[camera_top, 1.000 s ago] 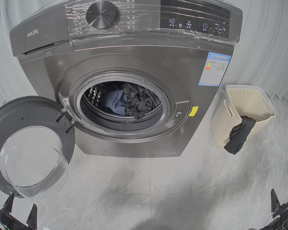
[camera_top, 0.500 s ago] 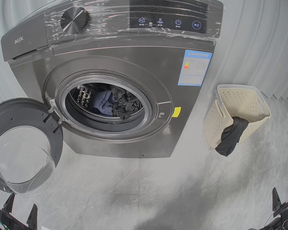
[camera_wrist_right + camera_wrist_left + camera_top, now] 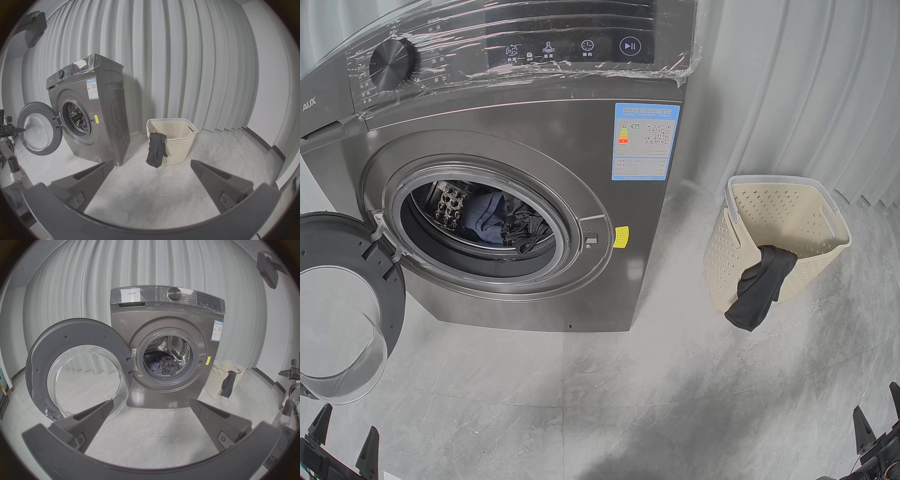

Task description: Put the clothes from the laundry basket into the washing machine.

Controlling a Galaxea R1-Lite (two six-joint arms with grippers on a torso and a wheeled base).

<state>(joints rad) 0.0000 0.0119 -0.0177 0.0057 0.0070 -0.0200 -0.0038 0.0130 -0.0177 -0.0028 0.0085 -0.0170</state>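
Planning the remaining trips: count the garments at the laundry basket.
1: a black garment draped over the laundry basket's rim, hanging down its outside. The basket's bottom is hidden, so more may lie inside.

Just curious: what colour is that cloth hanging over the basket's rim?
The cloth is black; head view.

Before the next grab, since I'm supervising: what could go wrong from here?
The black garment hangs over the rim of the laundry basket, mostly outside; tugging it might tip the basket. The open door stands near the left tool, so a swing toward the drum could clip it.
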